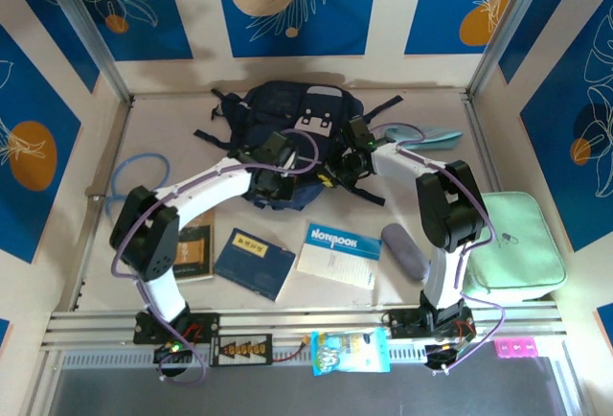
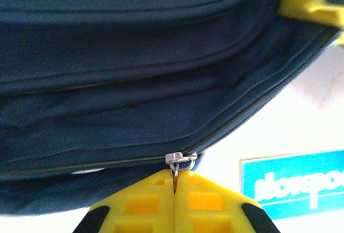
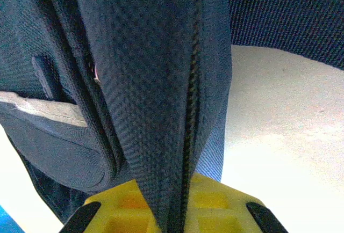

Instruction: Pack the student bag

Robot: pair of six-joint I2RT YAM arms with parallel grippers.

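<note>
Closest up, left fingers (image 2: 180, 193): shut tight, metal zip pull (image 2: 179, 161) nipped between tips. Then right fingers (image 3: 201, 193): closed too, pinching a fold of student bag (image 1: 287, 109) fabric beside zip teeth (braced for a pull, prob.). Student bag at far-middle of tabletop (image 1: 163, 124), lying flat, straps splayed, both arms reaching over its near edge. No gap visible along zip in left wrist view; can't tell from top view how far unzipped, arms in the way.

Progress, as a judgement: early, approx. first step. Looks like opening of main compartment; nothing visibly inside yet. Left to pack, all out on tabletop nearer arm bases: white-and-blue notebook (image 1: 337, 255), dark blue book (image 1: 254, 263), brown booklet (image 1: 194, 251), grey pouch (image 1: 405, 251). Mint-green zip case (image 1: 512, 243) off to right, light-blue item (image 1: 436, 135) just beside bag, snack packet (image 1: 350, 351) on front rail. Remaining: unzip, hold mouth open, load items one by one, zip shut.
</note>
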